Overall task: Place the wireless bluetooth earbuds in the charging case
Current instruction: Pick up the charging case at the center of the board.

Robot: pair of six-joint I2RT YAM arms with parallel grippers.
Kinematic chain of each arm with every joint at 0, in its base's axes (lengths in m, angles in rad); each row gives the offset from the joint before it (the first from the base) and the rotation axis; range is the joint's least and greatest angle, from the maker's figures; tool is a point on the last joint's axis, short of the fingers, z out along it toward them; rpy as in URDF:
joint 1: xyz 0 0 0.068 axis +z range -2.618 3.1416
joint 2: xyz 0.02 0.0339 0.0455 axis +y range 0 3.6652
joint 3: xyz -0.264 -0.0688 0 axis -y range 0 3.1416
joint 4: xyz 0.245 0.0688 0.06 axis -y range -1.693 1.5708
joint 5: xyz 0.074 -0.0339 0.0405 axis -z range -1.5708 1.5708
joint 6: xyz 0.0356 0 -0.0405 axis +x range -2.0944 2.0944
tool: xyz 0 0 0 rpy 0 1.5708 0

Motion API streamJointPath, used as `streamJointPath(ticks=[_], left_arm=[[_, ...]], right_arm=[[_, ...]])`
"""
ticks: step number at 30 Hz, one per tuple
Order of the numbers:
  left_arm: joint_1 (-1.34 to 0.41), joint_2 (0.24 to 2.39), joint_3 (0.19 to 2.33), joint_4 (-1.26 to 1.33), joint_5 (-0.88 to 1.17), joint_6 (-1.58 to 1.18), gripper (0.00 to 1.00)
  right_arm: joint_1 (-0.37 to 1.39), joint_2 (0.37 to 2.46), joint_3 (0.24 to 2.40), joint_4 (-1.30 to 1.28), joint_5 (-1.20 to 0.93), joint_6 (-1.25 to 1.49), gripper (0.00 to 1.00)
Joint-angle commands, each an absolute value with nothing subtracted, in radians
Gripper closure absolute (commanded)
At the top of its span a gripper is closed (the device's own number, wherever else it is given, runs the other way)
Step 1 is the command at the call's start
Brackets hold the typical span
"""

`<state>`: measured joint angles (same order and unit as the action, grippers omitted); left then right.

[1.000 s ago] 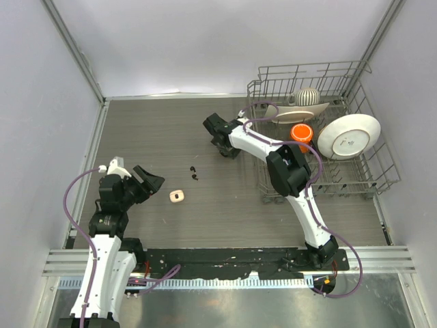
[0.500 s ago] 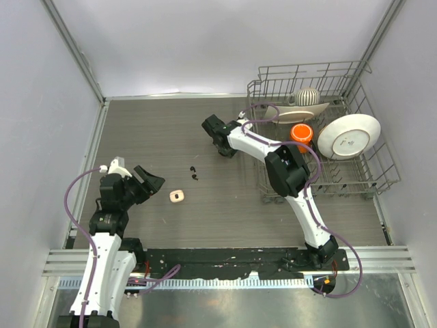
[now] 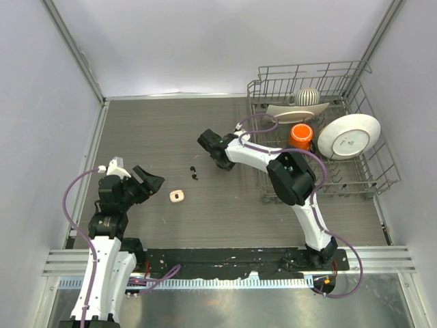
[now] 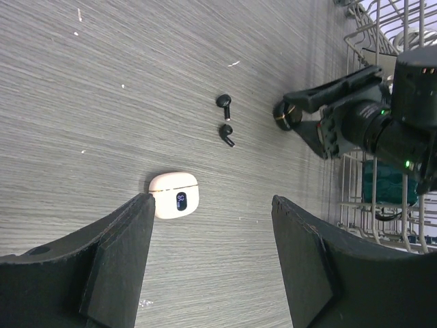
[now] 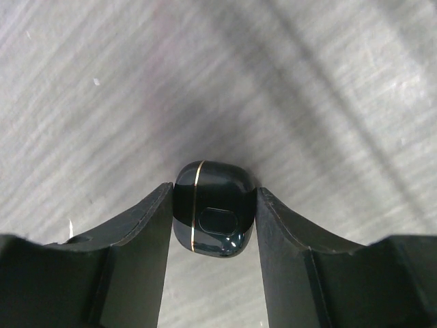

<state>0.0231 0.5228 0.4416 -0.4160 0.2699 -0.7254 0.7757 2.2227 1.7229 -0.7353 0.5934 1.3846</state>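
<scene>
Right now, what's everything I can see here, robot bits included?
earbuds: 2, black, loose on the table beyond the white case
white case: 1, cream-white, on the table near the left end effector
black case: 1, black with a gold line, between the right end effector's fingers
rack: 1, grey wire, table's far right
plates: 2, white, in the rack
cup: 1, orange, in the rack
jug: 1, striped, rack's far end
table: 1, grey wood grain
arms: 2, white and black, near edge
left end effector: black, open, empty
right end effector: black, closed on the black case
</scene>
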Motion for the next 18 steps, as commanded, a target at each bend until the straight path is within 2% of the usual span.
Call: streamJointPath(ticks=[1, 8, 15, 18], left_arm=[[0.029, 0.511, 0.479, -0.406, 0.278, -0.719, 0.28], [0.031, 0.497, 0.472, -0.394, 0.285, -0.735, 0.28], [0.029, 0.488, 0.480, -0.408, 0.291, -0.733, 0.28], [0.029, 0.473, 0.472, -0.410, 0.287, -0.738, 0.28]], right_arm=[[0.821, 2.158, 1.606, -0.792, 0.554, 1.450, 0.59], [0.850, 2.108, 1.516, -0.779, 0.548, 1.483, 0.58], [0.848, 2.144, 1.578, -0.784, 0.545, 1.410, 0.42], [0.847, 2.152, 1.601, -0.795, 0.552, 1.384, 0.41]])
